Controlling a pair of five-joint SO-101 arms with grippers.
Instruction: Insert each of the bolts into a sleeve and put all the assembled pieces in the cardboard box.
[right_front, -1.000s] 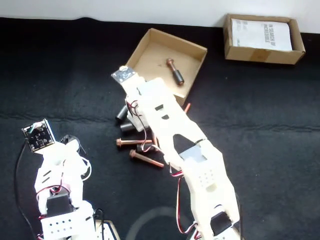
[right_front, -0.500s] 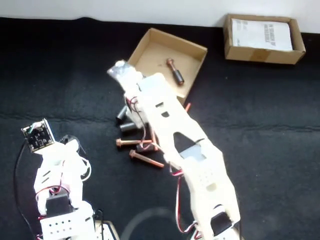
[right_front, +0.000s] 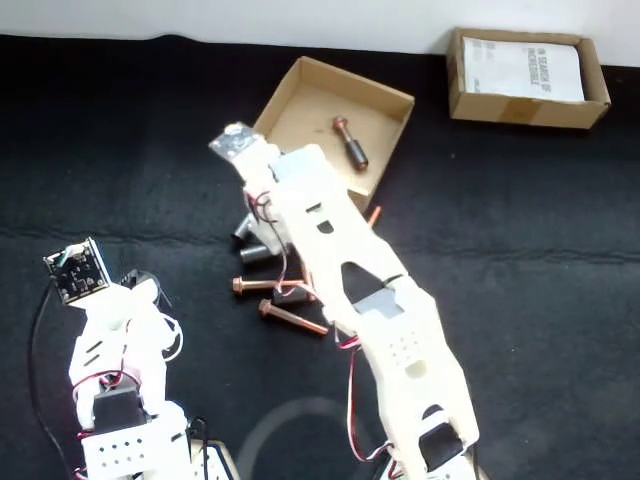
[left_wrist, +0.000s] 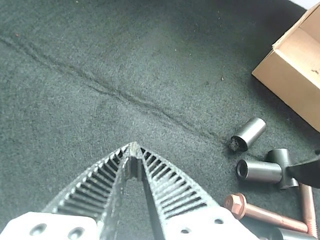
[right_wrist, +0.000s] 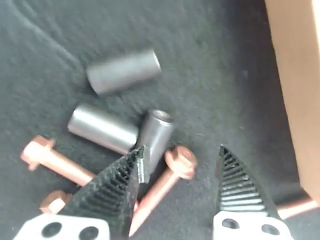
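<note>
Your right gripper (right_wrist: 181, 151) hangs open over a copper bolt (right_wrist: 177, 164) and steel sleeves (right_wrist: 102, 128) at the middle of the worktop (right_front: 530, 300), beside the cardboard box (right_front: 298, 125) holding one assembled piece (right_front: 351, 144) near the far edge; your left gripper (left_wrist: 133, 148) is closed.

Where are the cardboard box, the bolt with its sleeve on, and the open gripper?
cardboard box (right_front: 300, 120): high view, its bare floor.
bolt with its sleeve on (right_front: 351, 143): high view, where bolt meets sleeve.
right gripper (right_wrist: 181, 150): right wrist view, midway between its fingertips.
</note>
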